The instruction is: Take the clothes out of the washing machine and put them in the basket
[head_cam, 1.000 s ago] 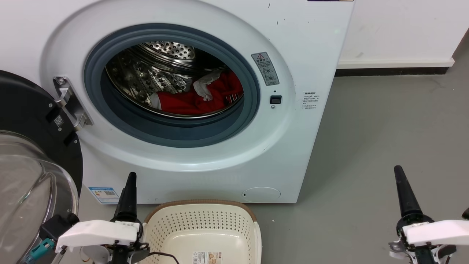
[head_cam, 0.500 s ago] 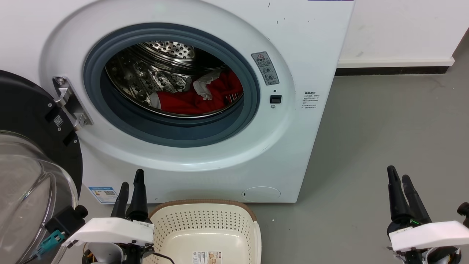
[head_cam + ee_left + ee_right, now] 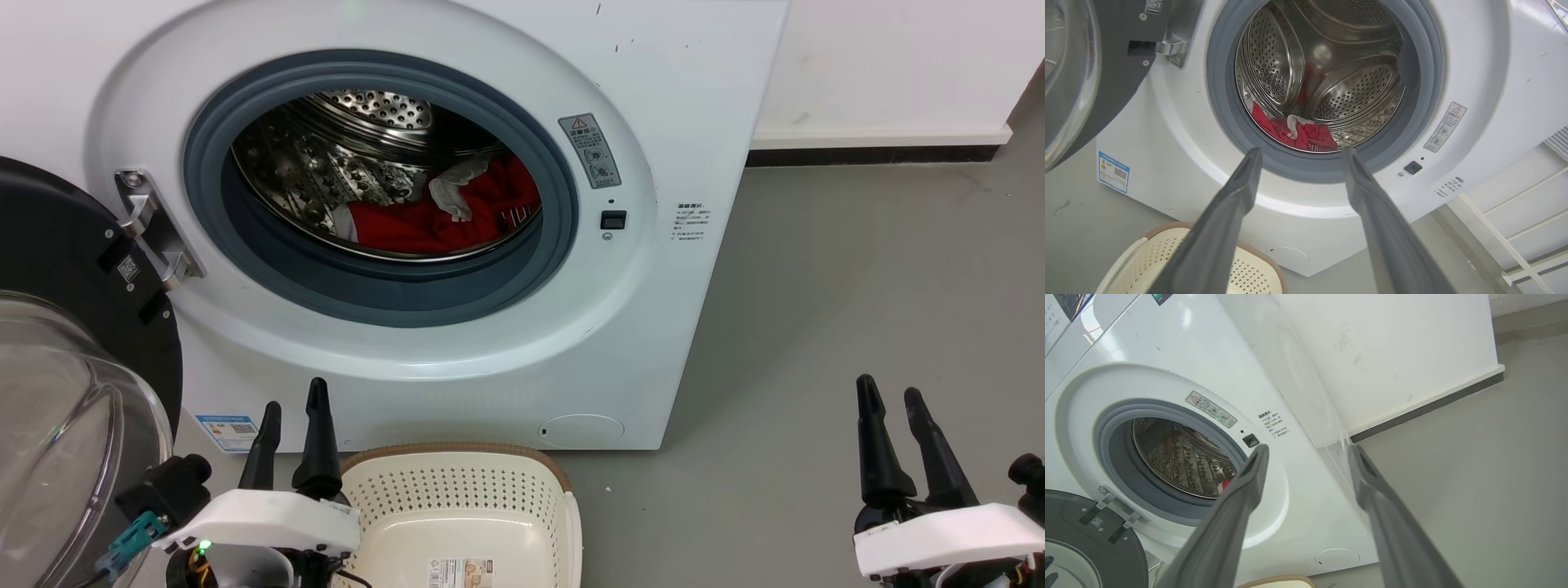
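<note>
one warning-triangle sticker (image 3: pixel 589 151) on washing machine (image 3: pixel 490 392)

We read this as a laundry or utility corner; home or test room, we cannot tell. A white front-loading washing machine (image 3: pixel 678 269) stands on a bare grey floor (image 3: pixel 865 286) against a plain white wall (image 3: pixel 890 65) with a dark skirting strip (image 3: pixel 873 157). Its black-framed glass door (image 3: pixel 57 261) hangs open at the left, and red clothes (image 3: pixel 416 229) lie in the steel drum (image 3: pixel 326 163). We see a cream basket (image 3: pixel 457 449) on the floor just in front, an energy label (image 3: pixel 231 431) low on the machine, and scuff marks (image 3: pixel 1345 339) on the wall.
</note>
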Robot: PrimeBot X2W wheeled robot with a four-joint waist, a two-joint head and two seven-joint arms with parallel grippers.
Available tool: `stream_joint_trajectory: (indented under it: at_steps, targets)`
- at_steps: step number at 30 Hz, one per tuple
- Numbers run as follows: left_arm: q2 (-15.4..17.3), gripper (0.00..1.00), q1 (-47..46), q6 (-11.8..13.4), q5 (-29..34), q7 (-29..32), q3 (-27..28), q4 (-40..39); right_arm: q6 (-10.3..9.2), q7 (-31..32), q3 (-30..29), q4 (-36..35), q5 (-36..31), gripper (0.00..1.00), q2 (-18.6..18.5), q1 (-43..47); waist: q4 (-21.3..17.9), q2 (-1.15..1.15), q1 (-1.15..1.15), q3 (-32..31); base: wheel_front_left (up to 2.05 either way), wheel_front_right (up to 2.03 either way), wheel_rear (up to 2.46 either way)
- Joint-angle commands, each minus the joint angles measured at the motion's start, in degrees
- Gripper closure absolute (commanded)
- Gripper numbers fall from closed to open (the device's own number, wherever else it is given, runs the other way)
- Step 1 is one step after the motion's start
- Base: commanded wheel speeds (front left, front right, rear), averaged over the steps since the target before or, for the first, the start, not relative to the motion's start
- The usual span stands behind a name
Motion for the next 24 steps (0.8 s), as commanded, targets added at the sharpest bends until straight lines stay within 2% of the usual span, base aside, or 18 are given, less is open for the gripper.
stream_joint_trajectory:
  at_steps: [1, 24]
  targets:
    - [0.3, 0.0, -0.3, 0.2, 2.2, -0.7, -0.3, -1.1, 0.0, -0.6, 0.1, -1.4, -2.3, 0.0, -0.2, -0.2, 0.0, 0.0, 0.0, 0.0, 0.0, 0.0, 0.0]
    - [0.1, 0.0, 0.9, 1.1, 16.2, -4.1, -1.8, -2.0, 0.0, -4.1, 0.3, -5.6, -17.3, 0.0, -0.3, 2.1, 0.0, 0.0, 0.0, 0.2, 0.0, 0.0, 0.0]
